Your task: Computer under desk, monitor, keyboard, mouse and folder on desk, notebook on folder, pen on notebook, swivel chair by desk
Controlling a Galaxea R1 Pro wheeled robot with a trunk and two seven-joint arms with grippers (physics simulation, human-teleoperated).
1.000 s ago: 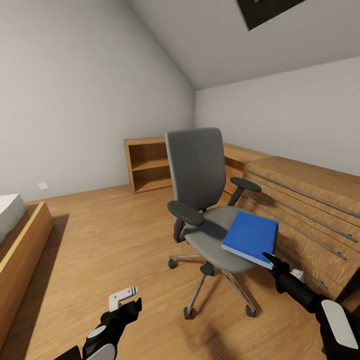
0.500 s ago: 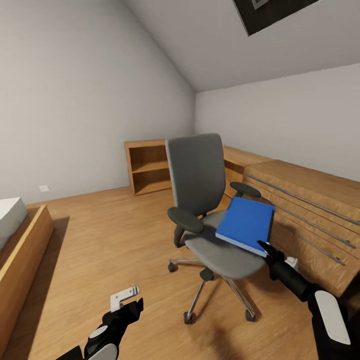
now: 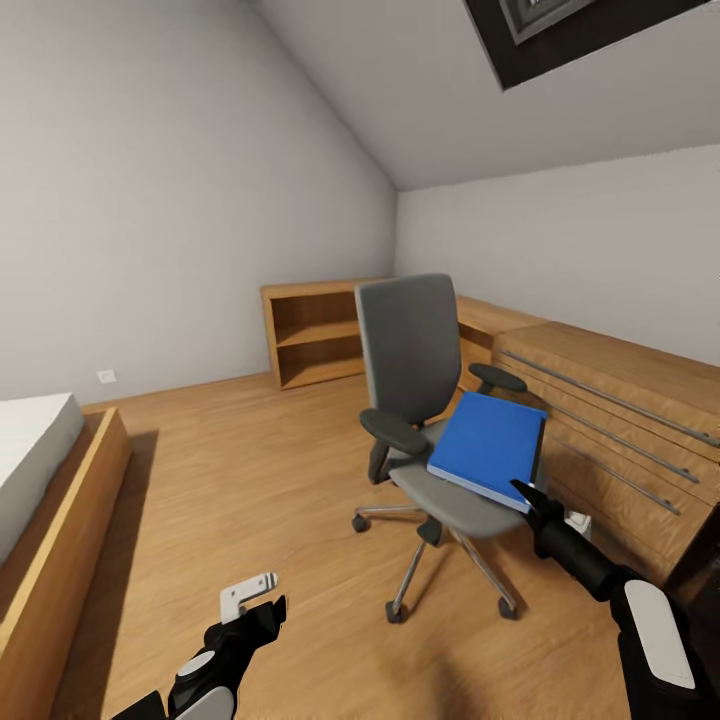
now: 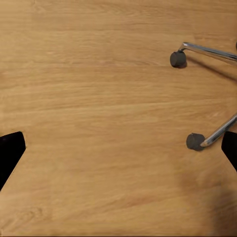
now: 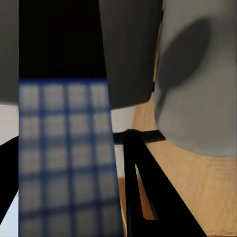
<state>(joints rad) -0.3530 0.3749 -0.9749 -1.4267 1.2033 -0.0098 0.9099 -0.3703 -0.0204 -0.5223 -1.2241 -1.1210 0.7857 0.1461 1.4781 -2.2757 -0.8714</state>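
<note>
Since 1.0 s ago the blue folder (image 3: 488, 448) has stayed lifted off the seat of the swivel chair (image 3: 425, 400) and tilted up beside the far armrest, with the right pincer (image 3: 527, 499) closed on its near corner; the whole view has also swung, so the chair sits further right. The left pincer (image 3: 250, 598) hangs low over the wooden floor (image 3: 250, 480) with its fingers spread and nothing between them. A wooden dresser (image 3: 620, 410) lines the right wall, a low bookshelf (image 3: 315, 335) stands in the corner, and a bed (image 3: 45, 500) edges in at left.
</note>
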